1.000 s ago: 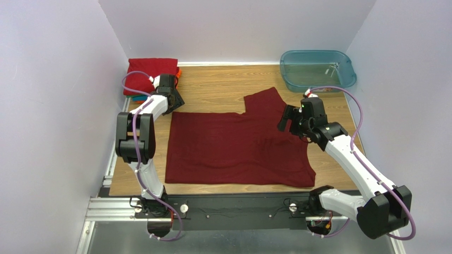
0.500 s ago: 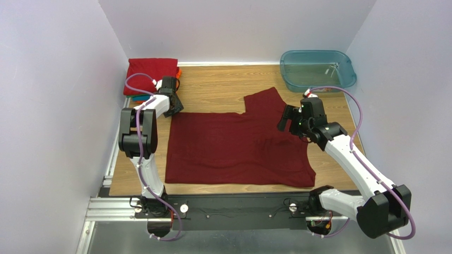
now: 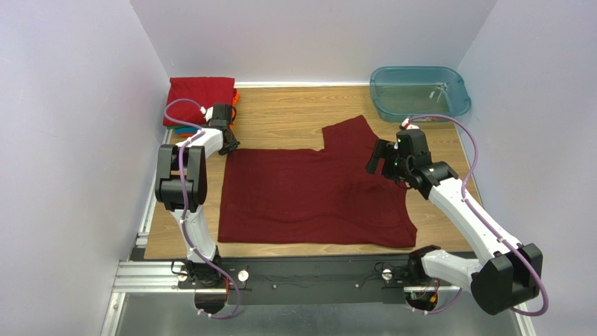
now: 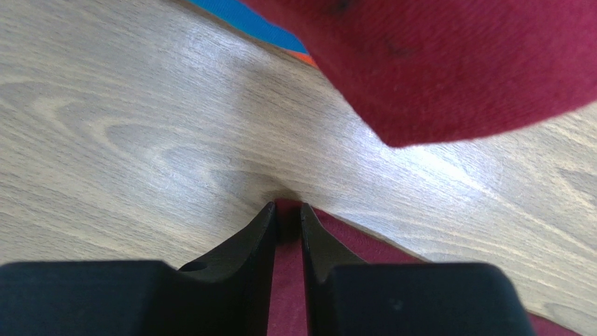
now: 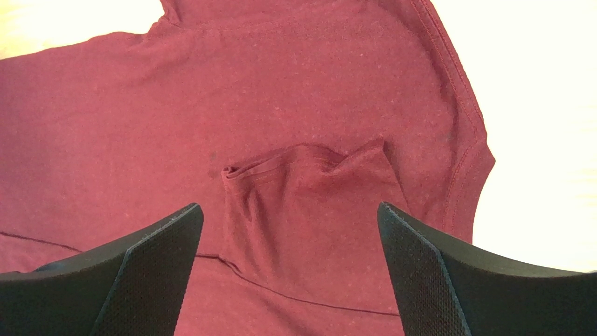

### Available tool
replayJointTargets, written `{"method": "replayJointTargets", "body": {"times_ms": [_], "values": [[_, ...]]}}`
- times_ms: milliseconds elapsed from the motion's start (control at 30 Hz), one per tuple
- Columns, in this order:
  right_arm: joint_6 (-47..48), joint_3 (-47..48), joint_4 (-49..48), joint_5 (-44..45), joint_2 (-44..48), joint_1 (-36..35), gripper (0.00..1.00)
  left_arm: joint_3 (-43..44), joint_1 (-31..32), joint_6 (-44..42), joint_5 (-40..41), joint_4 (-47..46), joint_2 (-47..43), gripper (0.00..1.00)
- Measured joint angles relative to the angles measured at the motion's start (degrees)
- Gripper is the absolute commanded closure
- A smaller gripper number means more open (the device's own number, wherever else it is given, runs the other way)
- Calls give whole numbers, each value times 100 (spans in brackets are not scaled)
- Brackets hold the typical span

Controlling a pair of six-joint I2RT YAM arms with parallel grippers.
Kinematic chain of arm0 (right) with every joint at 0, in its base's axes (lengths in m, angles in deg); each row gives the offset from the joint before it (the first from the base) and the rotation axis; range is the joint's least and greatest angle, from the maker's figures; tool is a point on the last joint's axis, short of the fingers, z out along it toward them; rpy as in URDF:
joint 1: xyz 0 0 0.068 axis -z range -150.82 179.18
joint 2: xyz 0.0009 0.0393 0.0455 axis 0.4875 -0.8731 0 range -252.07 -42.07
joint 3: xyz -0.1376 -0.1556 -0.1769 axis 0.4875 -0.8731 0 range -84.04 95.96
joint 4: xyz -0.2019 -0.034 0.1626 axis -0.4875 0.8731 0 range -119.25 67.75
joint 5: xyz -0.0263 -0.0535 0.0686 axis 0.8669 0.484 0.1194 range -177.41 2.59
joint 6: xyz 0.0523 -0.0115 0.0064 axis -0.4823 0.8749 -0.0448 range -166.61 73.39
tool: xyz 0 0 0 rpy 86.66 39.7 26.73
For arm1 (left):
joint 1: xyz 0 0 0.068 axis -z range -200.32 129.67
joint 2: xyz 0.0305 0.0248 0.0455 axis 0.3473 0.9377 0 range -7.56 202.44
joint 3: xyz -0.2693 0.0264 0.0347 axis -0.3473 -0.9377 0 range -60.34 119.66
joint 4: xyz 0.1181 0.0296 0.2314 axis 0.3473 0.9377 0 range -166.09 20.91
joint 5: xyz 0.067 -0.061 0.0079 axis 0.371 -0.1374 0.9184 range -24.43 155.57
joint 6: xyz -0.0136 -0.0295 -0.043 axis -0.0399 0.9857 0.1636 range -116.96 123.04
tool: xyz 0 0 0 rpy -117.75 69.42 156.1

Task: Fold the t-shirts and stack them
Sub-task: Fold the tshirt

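Note:
A dark maroon t-shirt (image 3: 308, 196) lies spread flat on the wooden table, one sleeve (image 3: 350, 133) pointing to the back. My left gripper (image 3: 228, 147) is down at its back left corner. In the left wrist view the jaws of the left gripper (image 4: 287, 210) are pinched on the tip of that maroon corner (image 4: 364, 241). My right gripper (image 3: 382, 164) hovers wide open over the shirt's right side, above a folded-in sleeve (image 5: 308, 203); nothing is between its fingers. Folded t-shirts (image 3: 200, 98), bright red on top with teal (image 4: 245, 14) and orange edges showing, are stacked at the back left.
A translucent teal plastic tub (image 3: 419, 91) stands at the back right corner. White walls close in the table on the left, back and right. The red stack's edge (image 4: 455, 63) overhangs close above the left gripper.
The left gripper has closed on the cloth at the shirt's corner. The right arm and the shirt have not moved.

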Motion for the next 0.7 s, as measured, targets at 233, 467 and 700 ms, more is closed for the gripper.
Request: {"method": "replayJointTargets", "body": {"times_ms": [233, 467, 700], "values": [[0, -46, -11, 0, -24, 0, 0, -111, 4, -22, -195, -57, -87, 100], [2, -46, -17, 66, -59, 0, 0, -651, 46, -28, -286, -116, -564, 100], [98, -26, -24, 162, -214, 0, 0, -1222, 81, -46, -313, -437, -1364, 100]]}}
